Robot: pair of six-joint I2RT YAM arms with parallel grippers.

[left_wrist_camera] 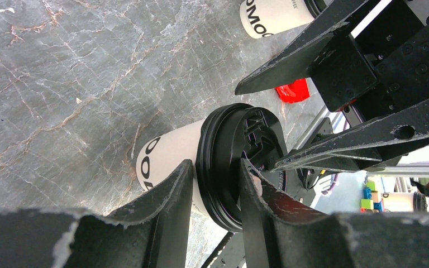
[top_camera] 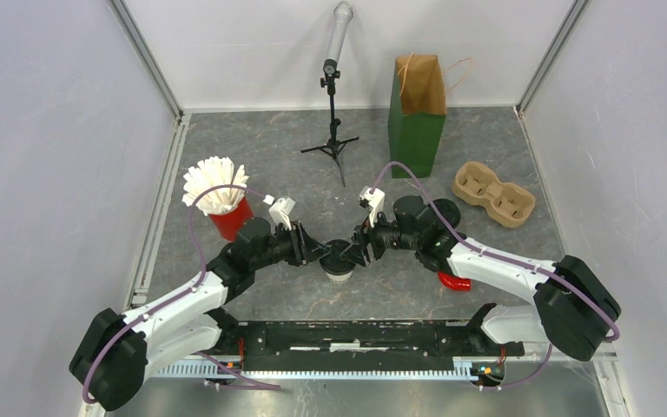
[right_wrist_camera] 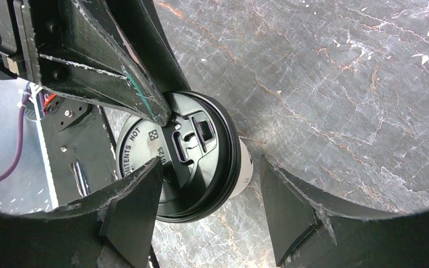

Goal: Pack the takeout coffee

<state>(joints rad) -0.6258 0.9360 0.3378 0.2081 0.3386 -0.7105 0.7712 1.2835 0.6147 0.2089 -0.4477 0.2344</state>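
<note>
left pincer (left_wrist_camera: pixel 217 167) first: it's narrowed right down, 1 finger (left_wrist_camera: pixel 170 190) tucked under the rim against the cream wall, the other on top of the black lid (left_wrist_camera: pixel 232 145). it looks pinched on the lid's edge, though i can't swear how firm that bite is. right pincer (right_wrist_camera: pixel 209 164) opposite, jaws wide and holding nothing: 1 finger sits at the lid's edge, the other stands off to the side with bare counter (right_wrist_camera: pixel 341 84) between it and the cup. and there between the 2 of them is the takeout coffee (top_camera: pixel 340 263), standing on the counter, mid-width and toward the arms' side. look farther out: the green bag (top_camera: pixel 417 122) stands open at the back, well apart from the cup, and the cup carrier (top_camera: pixel 493 193) sits empty to its right. so by my reckoning the packing has barely begun: the cup is gripped or nearly so, but the lift, the carry and the drop into carrier or bag are all left.
</note>
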